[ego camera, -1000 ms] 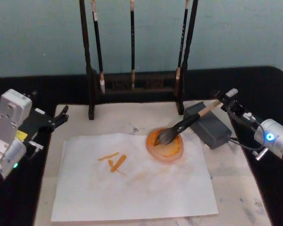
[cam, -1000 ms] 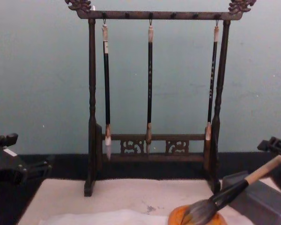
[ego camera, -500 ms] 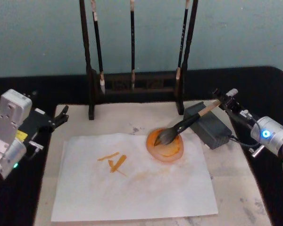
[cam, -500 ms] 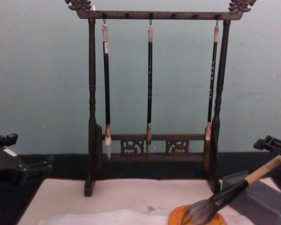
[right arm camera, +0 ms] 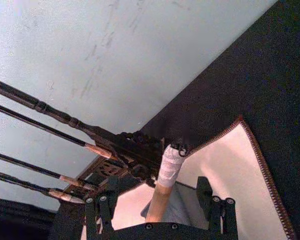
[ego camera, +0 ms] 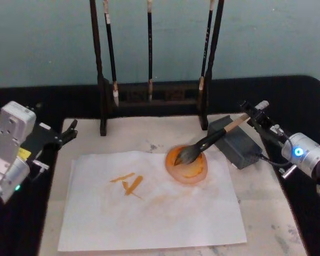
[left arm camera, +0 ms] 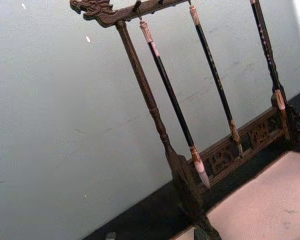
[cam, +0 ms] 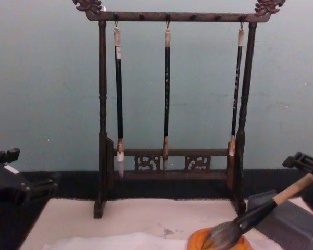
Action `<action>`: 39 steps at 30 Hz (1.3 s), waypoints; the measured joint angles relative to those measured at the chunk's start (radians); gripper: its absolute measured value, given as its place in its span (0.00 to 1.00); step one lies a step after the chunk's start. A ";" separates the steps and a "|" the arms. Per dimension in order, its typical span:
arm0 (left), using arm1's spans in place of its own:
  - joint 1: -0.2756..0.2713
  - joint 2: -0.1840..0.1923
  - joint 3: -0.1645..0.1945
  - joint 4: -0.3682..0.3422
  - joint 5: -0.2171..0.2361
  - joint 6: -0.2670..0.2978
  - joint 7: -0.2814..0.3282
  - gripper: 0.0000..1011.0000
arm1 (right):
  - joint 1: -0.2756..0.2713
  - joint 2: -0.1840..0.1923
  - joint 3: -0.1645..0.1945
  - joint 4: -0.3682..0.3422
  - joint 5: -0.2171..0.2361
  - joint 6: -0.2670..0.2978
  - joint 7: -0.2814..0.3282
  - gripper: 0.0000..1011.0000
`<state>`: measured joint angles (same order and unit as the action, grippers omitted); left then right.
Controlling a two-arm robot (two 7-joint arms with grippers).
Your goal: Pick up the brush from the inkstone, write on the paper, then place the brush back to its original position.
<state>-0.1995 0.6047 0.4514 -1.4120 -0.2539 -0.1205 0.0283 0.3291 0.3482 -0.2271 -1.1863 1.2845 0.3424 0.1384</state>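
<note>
1 brush: tuft in orange dish, handle on grey inkstone. Paper: orange strokes. Right gripper: jaws spread astride handle end. Left gripper: parked left. We judge pick-up, writing and putting back remain.

I see open air above the paper, from the near edge of the mat up to the orange dish. Behind, the brush rack and its three hanging brushes wall off the back. On the right, the grey block and the brush slanting up across it stand just before my right end effector.
</note>
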 joint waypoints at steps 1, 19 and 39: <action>0.000 0.000 0.000 0.000 0.000 0.000 0.000 1.00 | 0.002 0.001 -0.004 0.002 0.001 -0.003 -0.003 0.99; 0.000 0.000 0.000 0.000 0.000 0.000 0.000 1.00 | 0.040 0.019 -0.047 0.042 0.018 -0.035 0.005 0.99; 0.000 0.000 0.000 0.000 0.000 0.000 0.000 1.00 | 0.088 0.038 -0.104 0.089 0.037 -0.060 0.035 0.99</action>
<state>-0.1994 0.6047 0.4514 -1.4120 -0.2539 -0.1205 0.0283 0.4174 0.3866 -0.3313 -1.0975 1.3220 0.2823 0.1737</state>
